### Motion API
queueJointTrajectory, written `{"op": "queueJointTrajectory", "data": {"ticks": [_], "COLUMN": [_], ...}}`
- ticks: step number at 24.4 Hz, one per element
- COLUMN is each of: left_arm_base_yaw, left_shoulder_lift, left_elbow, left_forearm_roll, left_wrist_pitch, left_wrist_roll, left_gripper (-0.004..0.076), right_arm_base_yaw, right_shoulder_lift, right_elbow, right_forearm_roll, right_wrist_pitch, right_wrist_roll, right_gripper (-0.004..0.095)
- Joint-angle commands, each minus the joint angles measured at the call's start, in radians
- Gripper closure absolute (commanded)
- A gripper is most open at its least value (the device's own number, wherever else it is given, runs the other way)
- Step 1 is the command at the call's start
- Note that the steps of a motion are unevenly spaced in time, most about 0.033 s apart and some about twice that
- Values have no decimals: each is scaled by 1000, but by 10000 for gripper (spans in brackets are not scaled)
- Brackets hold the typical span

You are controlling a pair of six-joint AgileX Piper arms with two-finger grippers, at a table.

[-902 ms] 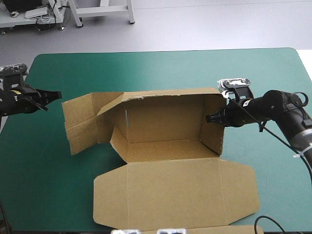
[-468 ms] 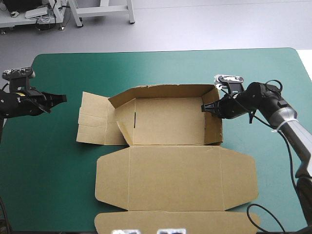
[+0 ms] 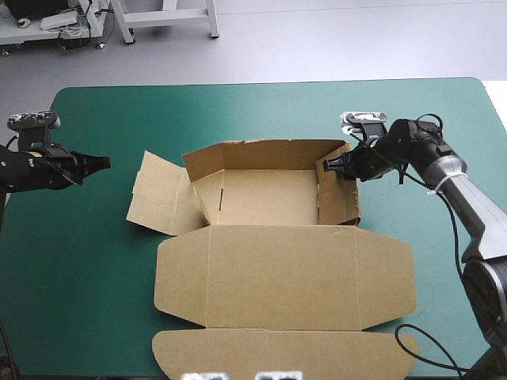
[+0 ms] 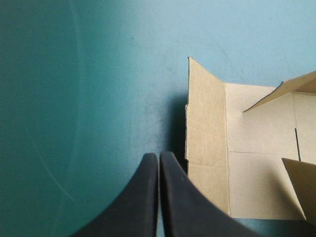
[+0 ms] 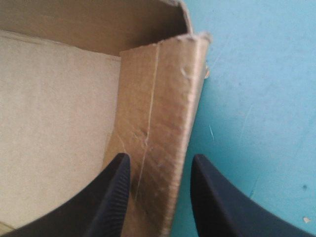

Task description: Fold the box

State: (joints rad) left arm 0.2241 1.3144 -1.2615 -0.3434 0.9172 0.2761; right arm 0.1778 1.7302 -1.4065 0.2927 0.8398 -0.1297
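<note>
High view: brown box (image 3: 269, 198) at mid-desk (image 3: 79, 277), far walls raised, lid (image 3: 285, 273) flat on the near side. Left gripper (image 3: 103, 162) closed, apart from the left flap (image 3: 154, 198); right gripper (image 3: 326, 166) at the right wall (image 3: 341, 198). Left wrist view: black fingers (image 4: 138, 197) meet in one point, the flap just ahead and to one side. Right wrist view: gripper open, fingers astride the right wall
</note>
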Motion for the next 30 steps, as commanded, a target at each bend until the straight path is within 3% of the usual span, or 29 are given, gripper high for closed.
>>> {"op": "queueJointTrajectory", "data": {"ticks": [1, 8, 11, 13, 21, 30], "left_arm_base_yaw": [0, 0, 0, 0, 0, 0], "left_shoulder_lift": [-30, -19, -11, -10, -4, -4], "left_elbow": [-26, -26, -26, -26, -26, -26], "left_forearm_roll": [-36, -36, -36, -36, -36, -36], "left_wrist_pitch": [-40, -40, -35, -35, -32, -32], "left_wrist_roll": [3, 5, 5, 5, 8, 11], "left_gripper": [726, 726, 726, 726, 726, 726], "right_arm_base_yaw": [-2, -2, -2, -2, -2, -2], "right_shoulder_lift": [-47, -47, -62, -95, -237, -142], "right_elbow": [-120, -322, -409, -412, -364, -169], "right_forearm_roll": [-29, -63, -111, -148, -92, -81], "right_wrist_pitch": [67, 264, 402, 409, 409, 332], "right_wrist_roll": [3, 17, 57, 94, 119, 77], "right_gripper": [520, 520, 520, 520, 520, 520]}}
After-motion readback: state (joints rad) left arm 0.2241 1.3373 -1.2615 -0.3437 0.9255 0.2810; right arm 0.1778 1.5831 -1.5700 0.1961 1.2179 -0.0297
